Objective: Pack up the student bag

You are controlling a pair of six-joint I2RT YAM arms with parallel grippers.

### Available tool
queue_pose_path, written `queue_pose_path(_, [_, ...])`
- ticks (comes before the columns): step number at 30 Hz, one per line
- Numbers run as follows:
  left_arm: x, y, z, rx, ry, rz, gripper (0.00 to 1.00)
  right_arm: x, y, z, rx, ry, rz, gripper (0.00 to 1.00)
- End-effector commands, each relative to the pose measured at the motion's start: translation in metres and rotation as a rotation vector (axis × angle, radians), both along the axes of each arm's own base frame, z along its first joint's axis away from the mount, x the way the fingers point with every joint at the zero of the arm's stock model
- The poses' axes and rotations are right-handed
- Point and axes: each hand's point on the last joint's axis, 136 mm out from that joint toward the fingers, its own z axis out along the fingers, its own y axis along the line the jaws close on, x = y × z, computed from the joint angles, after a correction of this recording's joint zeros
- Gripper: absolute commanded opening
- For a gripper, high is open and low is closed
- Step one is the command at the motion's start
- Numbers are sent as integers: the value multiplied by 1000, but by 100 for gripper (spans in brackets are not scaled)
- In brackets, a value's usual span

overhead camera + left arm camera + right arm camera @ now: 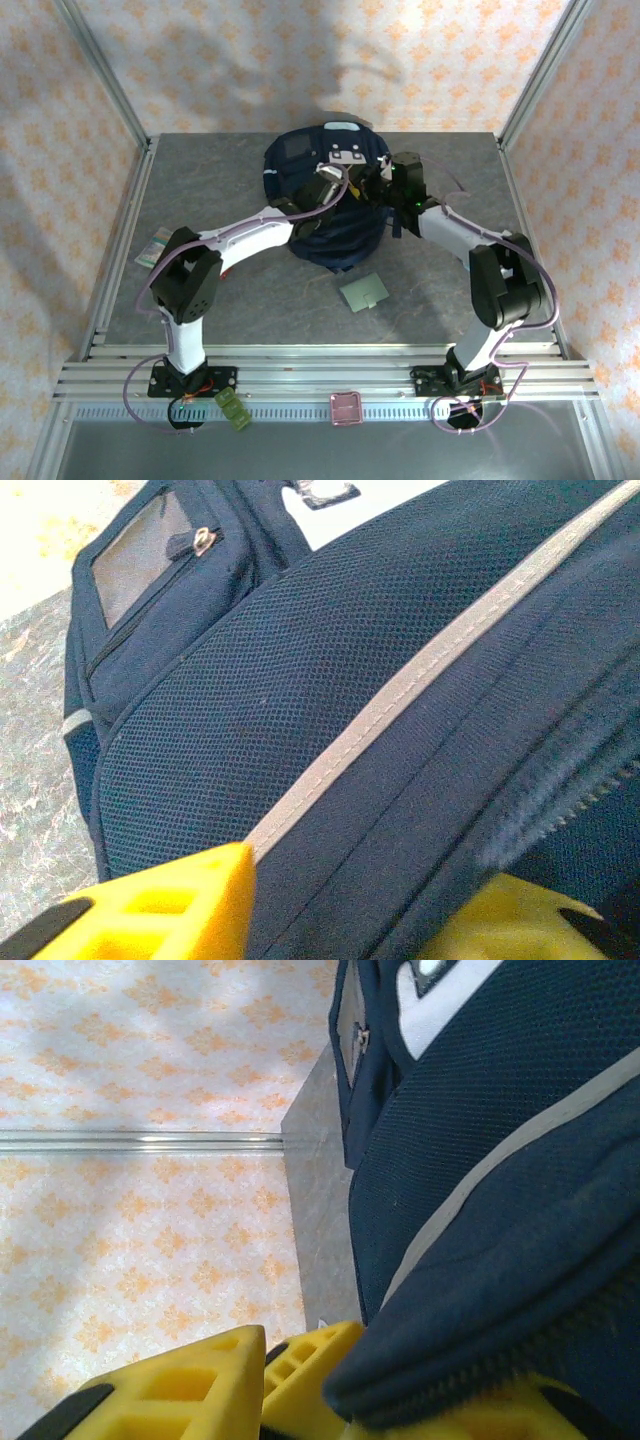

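Note:
The student bag [340, 238], navy with grey stripes, lies at the back middle of the table. Both grippers are on its top. My left gripper [325, 190] comes in from the left. In the left wrist view its yellow fingers [170, 910] stand partly closed, and the bag's mesh fabric [300, 680] and zipper lip fill the gap of my left gripper [340, 915]. My right gripper [385, 185] comes in from the right. In the right wrist view a fold of the bag [480, 1160] with a zipper edge lies over one finger of my right gripper [400, 1400]. Whether that fold is pinched is hidden.
A grey-green card [363, 292] lies on the table in front of the bag. A small colourful packet [155, 247] sits at the left edge. A green item [232, 408] and a pink item [347, 408] rest on the front rail. Patterned walls enclose the table.

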Motion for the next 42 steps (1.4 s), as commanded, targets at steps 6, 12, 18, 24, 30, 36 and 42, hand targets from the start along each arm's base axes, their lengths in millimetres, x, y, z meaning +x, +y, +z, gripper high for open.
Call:
queue_pose_path(6, [16, 13, 20, 71, -43, 43, 0, -36, -33, 28, -96, -98, 8, 36])
queue_pose_path(12, [19, 17, 56, 0, -49, 33, 0, -87, -87, -14, -361, 33, -77, 46])
queue_pose_path(18, [24, 19, 93, -70, -78, 27, 0, -149, -109, -74, -440, 227, -50, 49])
queue_pose_path(24, [24, 14, 114, -138, -102, 13, 0, -190, -118, -122, -483, 364, -7, 49])
queue_pose_path(30, [27, 14, 106, -152, -86, 30, 0, -211, -115, -150, -470, 423, 4, 49])
queue_pose_path(36, [25, 5, 110, -208, -75, 3, 0, -217, -98, -168, -412, 439, 25, 49])
queue_pose_path(42, [26, 3, 109, -212, -63, 1, 0, -212, -81, -178, -410, 441, 51, 49])
